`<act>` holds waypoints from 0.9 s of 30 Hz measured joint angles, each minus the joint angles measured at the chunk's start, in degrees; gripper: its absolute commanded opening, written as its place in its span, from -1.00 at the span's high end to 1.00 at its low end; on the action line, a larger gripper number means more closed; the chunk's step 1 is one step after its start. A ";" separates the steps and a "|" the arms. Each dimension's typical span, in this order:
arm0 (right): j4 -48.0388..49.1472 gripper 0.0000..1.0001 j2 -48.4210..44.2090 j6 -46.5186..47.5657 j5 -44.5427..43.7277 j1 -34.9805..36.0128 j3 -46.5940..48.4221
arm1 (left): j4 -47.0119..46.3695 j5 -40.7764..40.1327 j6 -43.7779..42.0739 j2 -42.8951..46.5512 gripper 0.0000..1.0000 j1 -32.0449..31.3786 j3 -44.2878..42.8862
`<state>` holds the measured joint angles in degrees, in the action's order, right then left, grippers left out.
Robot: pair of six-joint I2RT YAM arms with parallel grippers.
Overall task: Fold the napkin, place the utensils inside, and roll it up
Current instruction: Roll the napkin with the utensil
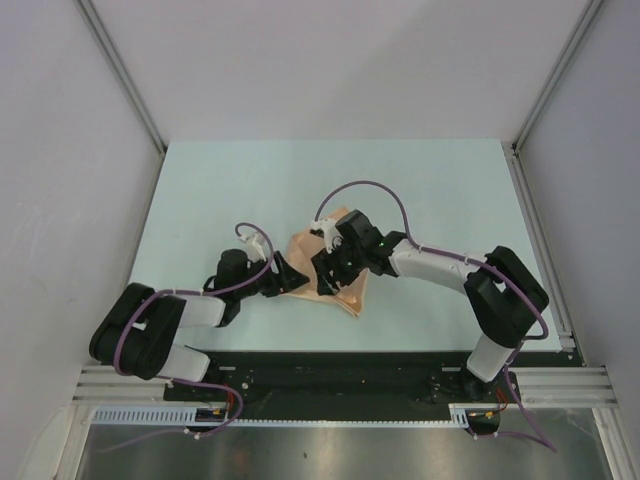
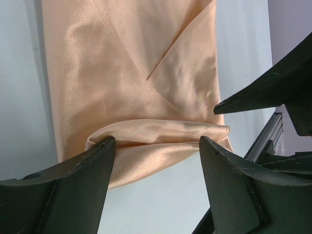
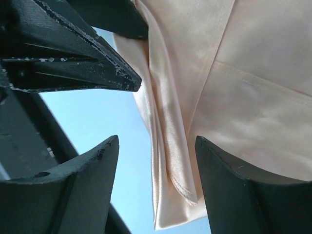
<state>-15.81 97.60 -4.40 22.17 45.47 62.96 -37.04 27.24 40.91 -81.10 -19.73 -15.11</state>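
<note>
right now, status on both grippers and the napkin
Left gripper open, straddling the napkin's rolled fold. Right gripper open, cloth edge between its jaws. Napkin folded on the table, no utensil in view. Grippers crowd each other.

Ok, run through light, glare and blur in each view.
Top external: even, soft light, sharp, barely any shadow on the table. Left wrist: napkin sheen gives mild glare; the left gripper's fingers are dark, with little detail. Right wrist: napkin washed out at upper right, table tinted blue.

Arms bend inward, left gripper (image 2: 155, 142) and right gripper (image 3: 156, 141) close together (both jaws spread).
</note>
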 measured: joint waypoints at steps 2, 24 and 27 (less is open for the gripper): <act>1.27 -0.38 0.02 1.16 -3.04 1.62 -0.37 | 0.31 -0.02 -0.07 0.22 -0.53 0.13 0.00; 5.92 0.87 6.78 8.57 -10.54 5.64 -0.70 | 1.84 0.52 -0.94 0.26 -0.67 0.55 -0.87; 5.75 1.00 6.93 8.55 -8.96 5.42 -0.11 | 3.26 0.70 -1.09 0.72 -0.78 0.72 -1.55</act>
<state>-10.07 104.53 4.14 13.21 50.89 62.85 -33.78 27.94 39.81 -80.38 -19.00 -16.67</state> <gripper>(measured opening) 0.059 0.847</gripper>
